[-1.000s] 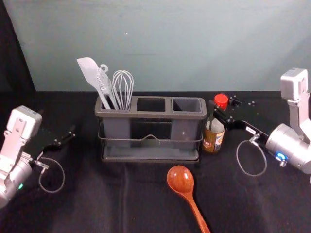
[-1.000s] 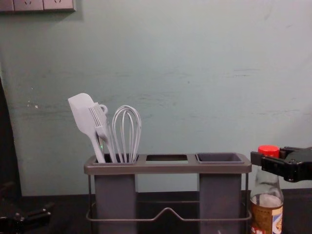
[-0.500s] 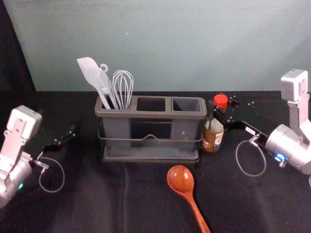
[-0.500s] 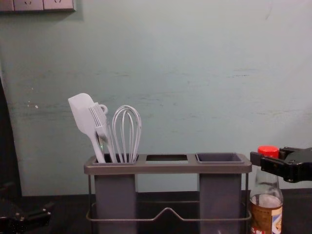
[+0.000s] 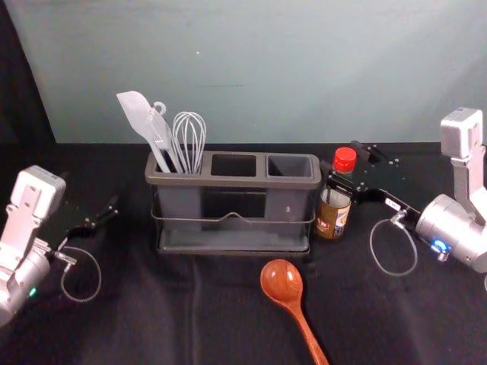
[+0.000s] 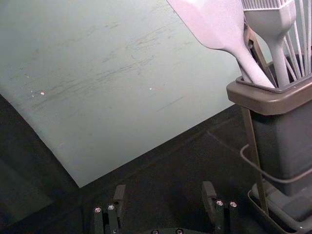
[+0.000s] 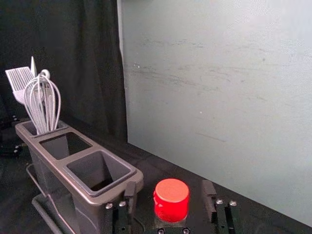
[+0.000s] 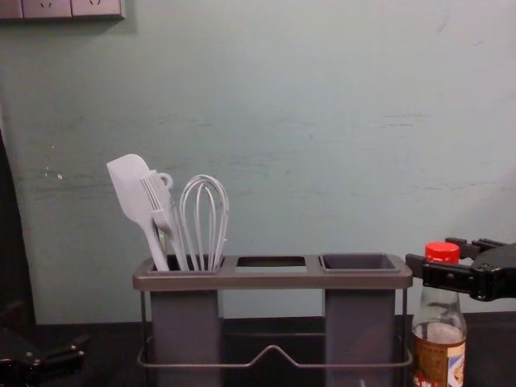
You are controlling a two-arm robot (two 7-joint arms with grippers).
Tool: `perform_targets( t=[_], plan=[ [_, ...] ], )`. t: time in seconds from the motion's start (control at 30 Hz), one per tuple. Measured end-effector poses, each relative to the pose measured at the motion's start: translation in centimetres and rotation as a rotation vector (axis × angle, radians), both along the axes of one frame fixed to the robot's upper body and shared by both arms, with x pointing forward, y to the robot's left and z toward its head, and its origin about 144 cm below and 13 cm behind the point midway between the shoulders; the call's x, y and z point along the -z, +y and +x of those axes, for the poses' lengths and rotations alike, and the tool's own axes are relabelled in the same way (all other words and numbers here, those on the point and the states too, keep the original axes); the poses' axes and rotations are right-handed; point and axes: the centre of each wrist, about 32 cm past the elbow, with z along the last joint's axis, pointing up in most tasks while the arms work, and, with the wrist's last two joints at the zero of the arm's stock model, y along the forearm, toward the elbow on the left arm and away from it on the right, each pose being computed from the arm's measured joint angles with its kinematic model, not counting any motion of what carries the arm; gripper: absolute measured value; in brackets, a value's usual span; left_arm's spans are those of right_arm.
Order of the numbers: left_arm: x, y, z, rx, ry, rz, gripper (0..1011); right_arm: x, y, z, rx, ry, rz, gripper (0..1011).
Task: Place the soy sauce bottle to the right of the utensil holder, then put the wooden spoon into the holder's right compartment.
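The soy sauce bottle (image 5: 333, 217) stands upright on the table just right of the utensil holder (image 5: 233, 180). My right gripper (image 5: 344, 157) is at the bottle's top, fingers apart. In the right wrist view, the red cap (image 7: 171, 200) lies between the spread fingers of my right gripper (image 7: 168, 191), with a gap on each side. The holder's right compartment (image 7: 102, 170) holds nothing. A wooden spoon (image 5: 282, 282) lies in front of the holder, bowl toward it. My left gripper (image 5: 103, 216) hangs idle left of the holder; the left wrist view shows the gripper (image 6: 164, 192) open.
A white spatula (image 8: 133, 192), a brush (image 8: 160, 201) and a whisk (image 8: 205, 218) stand in the holder's left compartment. Behind the dark cloth-covered table (image 5: 144, 304) rises a pale wall (image 5: 251, 68). One finger of the right gripper is close to the holder's right end.
My right gripper's fingers have spread wider around the bottle's top. The holder with its utensils has shifted slightly left, and the bottle a little too. The left arm has stayed still.
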Motion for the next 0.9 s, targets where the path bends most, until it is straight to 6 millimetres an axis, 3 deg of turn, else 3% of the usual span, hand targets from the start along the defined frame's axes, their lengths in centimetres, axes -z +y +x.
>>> perform_targets(
  t=[0.2, 0.9],
  plan=[
    [0.0, 0.0, 0.0, 0.0, 0.0, 0.0, 1011, -0.01, -0.01, 0.0, 0.0, 0.0, -0.001, 1002],
    [0.0, 0.0, 0.0, 0.0, 0.0, 0.0, 1011, -0.33, -0.19, -0.37, 0.013, -0.005, -0.01, 1000]
  ],
)
